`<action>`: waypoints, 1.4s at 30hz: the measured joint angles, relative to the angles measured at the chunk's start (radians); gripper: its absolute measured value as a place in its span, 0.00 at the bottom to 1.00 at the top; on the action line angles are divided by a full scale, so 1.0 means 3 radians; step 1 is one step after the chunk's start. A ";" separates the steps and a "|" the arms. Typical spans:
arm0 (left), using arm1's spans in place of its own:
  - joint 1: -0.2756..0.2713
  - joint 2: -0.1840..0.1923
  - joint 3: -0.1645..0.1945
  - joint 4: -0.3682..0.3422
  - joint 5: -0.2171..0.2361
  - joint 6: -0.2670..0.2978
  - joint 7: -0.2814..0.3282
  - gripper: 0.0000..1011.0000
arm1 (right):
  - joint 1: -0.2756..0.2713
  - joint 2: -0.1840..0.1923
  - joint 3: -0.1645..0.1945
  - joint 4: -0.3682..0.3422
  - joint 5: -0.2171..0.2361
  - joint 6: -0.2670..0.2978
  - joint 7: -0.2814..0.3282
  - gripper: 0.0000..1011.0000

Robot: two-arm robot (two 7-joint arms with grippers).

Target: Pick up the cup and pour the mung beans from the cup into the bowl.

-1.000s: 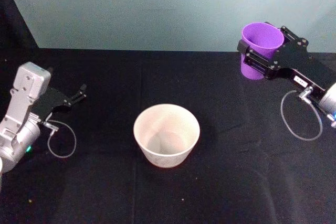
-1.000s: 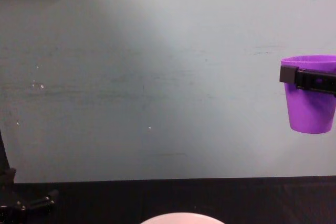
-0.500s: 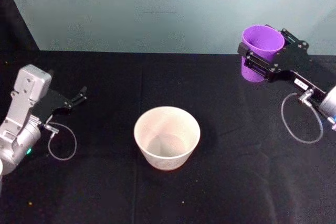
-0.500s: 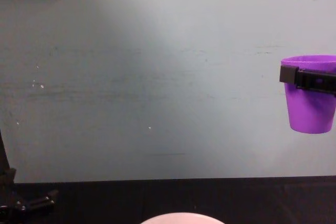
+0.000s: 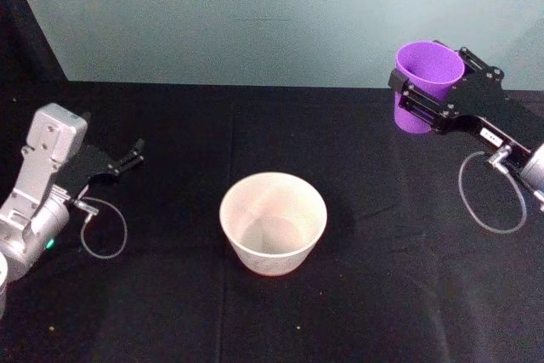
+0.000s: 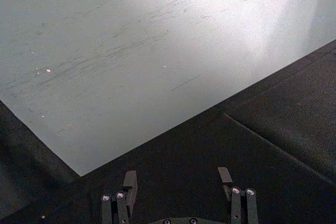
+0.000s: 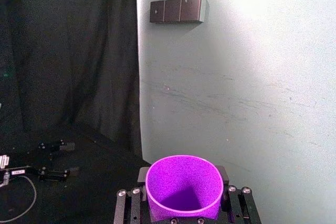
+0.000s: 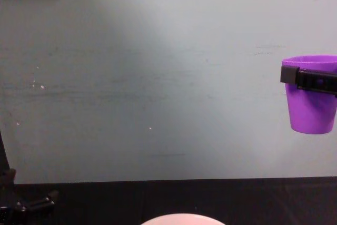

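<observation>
Clamped in the right end effector (image 5: 427,82), the upright cup (image 5: 414,116) hangs raised at the bowl's (image 5: 255,252) 2 o'clock: carry it level over the bowl, then tip slowly; the left end effector (image 5: 132,155) sits open at 9 o'clock.

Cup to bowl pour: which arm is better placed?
Right. The right gripper is shut on the upright cup, held high above the table, right of the bowl. The left gripper is open and empty, low at the left.
</observation>
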 joint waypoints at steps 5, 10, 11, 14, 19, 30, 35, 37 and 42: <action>0.0000 0.0000 0.0000 0.0000 0.0000 0.0000 0.0000 0.99 | 0.0000 0.0000 0.0000 0.0000 0.0000 0.0000 0.0000 0.75; 0.0000 0.0000 0.0000 0.0000 0.0000 0.0000 0.0000 0.99 | 0.0000 0.0000 0.0000 0.0000 0.0000 0.0000 0.0000 0.75; 0.0000 0.0000 0.0000 0.0000 0.0000 0.0000 0.0000 0.99 | 0.0000 0.0000 0.0000 0.0000 0.0000 0.0000 0.0000 0.75; 0.0000 0.0000 0.0000 0.0000 0.0000 0.0000 0.0000 0.99 | 0.0000 0.0000 0.0000 0.0000 0.0000 0.0000 0.0000 0.75; 0.0000 0.0000 0.0000 0.0000 0.0000 0.0000 0.0000 0.99 | 0.0000 0.0000 0.0000 0.0000 0.0000 0.0000 0.0000 0.75; 0.0000 0.0000 0.0000 0.0000 0.0000 0.0000 0.0000 0.99 | 0.0000 0.0000 0.0000 0.0000 0.0000 0.0000 0.0000 0.75; 0.0000 0.0000 0.0000 0.0000 0.0000 0.0000 0.0000 0.99 | 0.0000 0.0000 0.0000 0.0000 0.0000 0.0000 0.0000 0.75; 0.0000 0.0000 0.0000 0.0000 0.0000 0.0000 0.0000 0.99 | 0.0000 0.0000 0.0000 0.0000 0.0000 0.0000 0.0000 0.75; 0.0000 0.0000 0.0000 0.0000 0.0000 0.0000 0.0000 0.99 | 0.0000 0.0000 0.0000 0.0000 0.0000 0.0000 0.0000 0.75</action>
